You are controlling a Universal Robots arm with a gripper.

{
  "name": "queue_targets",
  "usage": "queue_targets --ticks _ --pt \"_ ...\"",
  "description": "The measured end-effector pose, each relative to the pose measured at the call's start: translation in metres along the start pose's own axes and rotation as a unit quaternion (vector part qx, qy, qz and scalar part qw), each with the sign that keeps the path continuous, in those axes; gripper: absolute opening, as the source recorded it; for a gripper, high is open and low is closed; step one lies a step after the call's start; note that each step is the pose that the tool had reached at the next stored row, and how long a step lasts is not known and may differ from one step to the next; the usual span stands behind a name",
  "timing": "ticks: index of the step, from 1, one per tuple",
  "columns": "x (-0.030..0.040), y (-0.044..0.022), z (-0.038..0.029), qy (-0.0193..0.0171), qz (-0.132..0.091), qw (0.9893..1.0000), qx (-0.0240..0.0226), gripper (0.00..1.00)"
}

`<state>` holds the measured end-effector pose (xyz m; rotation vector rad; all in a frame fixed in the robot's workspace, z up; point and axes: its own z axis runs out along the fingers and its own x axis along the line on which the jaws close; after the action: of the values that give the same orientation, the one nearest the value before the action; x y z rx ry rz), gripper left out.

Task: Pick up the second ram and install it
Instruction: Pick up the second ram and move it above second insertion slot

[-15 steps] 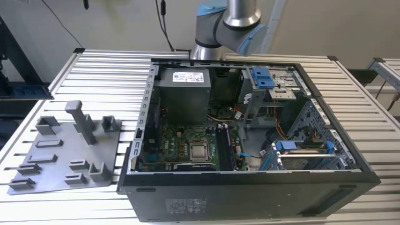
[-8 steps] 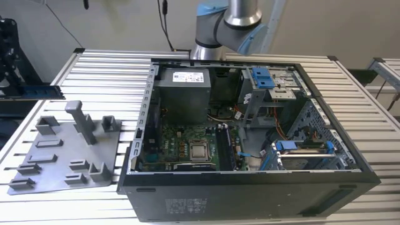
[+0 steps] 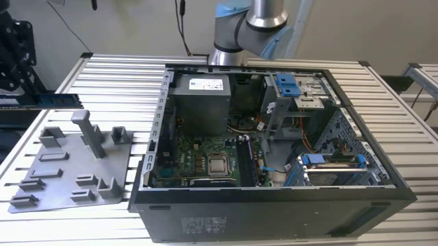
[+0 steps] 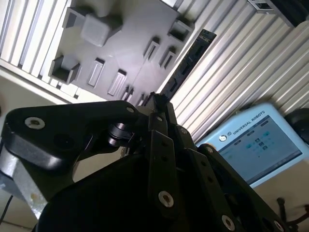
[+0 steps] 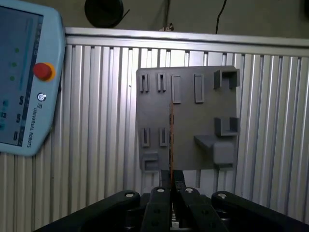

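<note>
Pincer with second ram above grey fixture

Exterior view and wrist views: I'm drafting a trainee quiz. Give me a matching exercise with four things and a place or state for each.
1 second ram
2 grey fixture tray
3 computer case
4 teach pendant

a lies on the slatted table, at the exterior view's left
b carries a red button
c side open, motherboard exposed
d held in the gripper

Pairs: 1-d, 2-a, 3-c, 4-b
</note>
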<state>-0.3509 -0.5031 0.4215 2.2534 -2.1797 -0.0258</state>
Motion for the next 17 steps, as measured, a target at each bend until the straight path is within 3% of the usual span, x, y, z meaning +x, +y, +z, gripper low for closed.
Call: queue_targets --ticks 8,17 --pt "0.0006 -0.0169 -0.0003 0.0 0.0 1.0 -0.0004 0.14" --pt "0.0015 -0.0448 -0.0007 -0.0001 0.0 1.0 -0.0016 0.14"
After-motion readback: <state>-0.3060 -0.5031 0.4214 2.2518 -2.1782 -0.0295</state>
